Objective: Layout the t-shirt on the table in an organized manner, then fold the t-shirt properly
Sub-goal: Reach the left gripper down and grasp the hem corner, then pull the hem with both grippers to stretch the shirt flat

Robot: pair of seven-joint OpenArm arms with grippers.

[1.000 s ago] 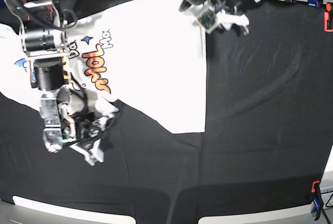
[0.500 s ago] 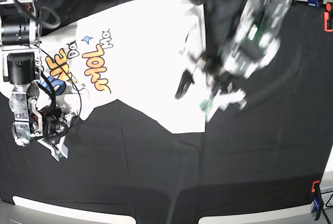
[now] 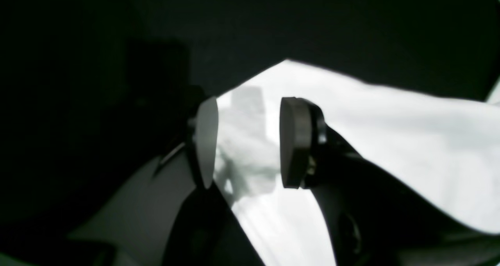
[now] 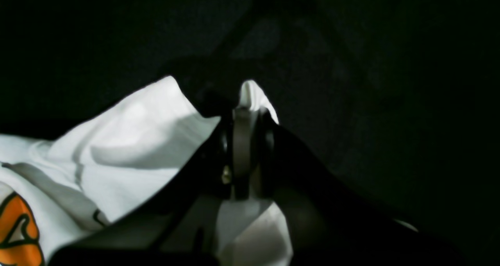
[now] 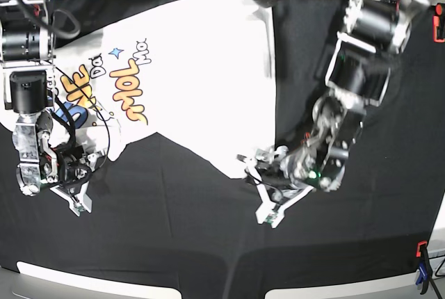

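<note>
**Currently on the black table: one printed t-shirt, two grippers at its corners**

- Left of frame, base view: right gripper (image 5: 76, 198), low at the left edge, clenched on a corner of the t-shirt (image 5: 201, 69); the right wrist view shows a white fold pinched between the closed jaws, with a tip of cloth poking out past them.
- Centre and upper left, base view: t-shirt, white, print side up, blue, yellow and orange lettering toward the left; it lies spread across the table (image 5: 361, 229), its lower edge running to a point at centre frame.
- Centre right, base view: left gripper (image 5: 268, 191), at that lower point of the shirt; the left wrist view shows its pads (image 3: 293, 141) parted, white cloth visible in the gap between them, nothing gripped.
- Far right: red clamp (image 5: 439, 24) at the upper edge.
</note>
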